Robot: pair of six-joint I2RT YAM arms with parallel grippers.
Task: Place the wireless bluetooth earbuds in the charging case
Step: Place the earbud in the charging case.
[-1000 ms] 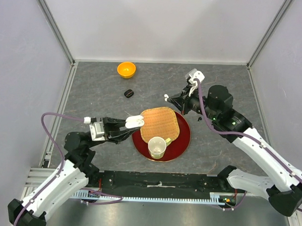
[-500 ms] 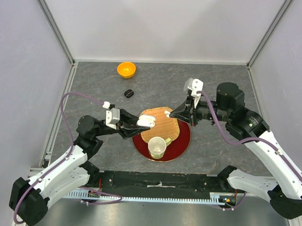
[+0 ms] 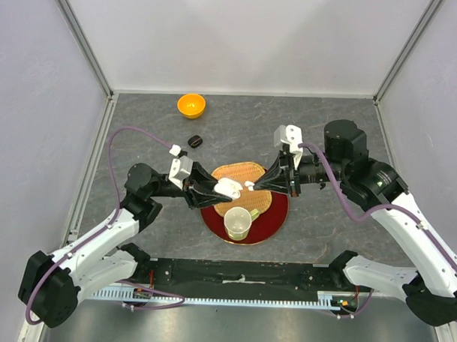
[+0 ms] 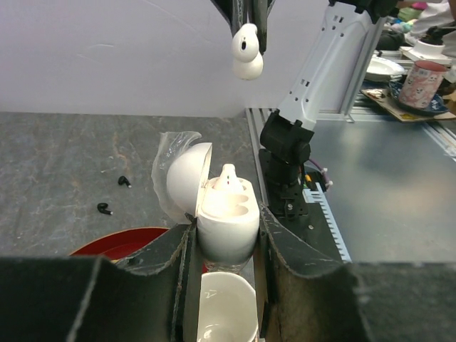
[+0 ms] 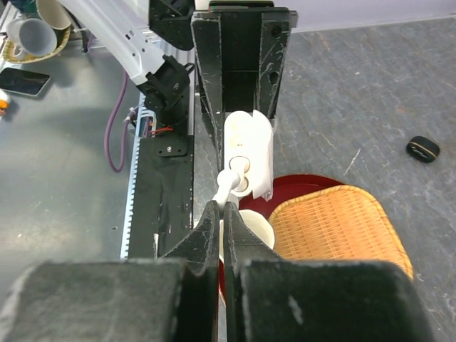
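Sensibly, we clamped the open white case (image 4: pixel 226 217) steady in our left claw (image 3: pixel 215 190) for the white earbud (image 5: pixel 229 182) our right claw (image 5: pixel 222 212) pinched.

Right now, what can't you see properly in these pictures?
- Top view: the white earbud is too small to tell whether it touches the charging case.
- Left wrist view: the bottom edge and the left gripper cut off the cup.
- Right wrist view: the right gripper hides the earbud's lower end.
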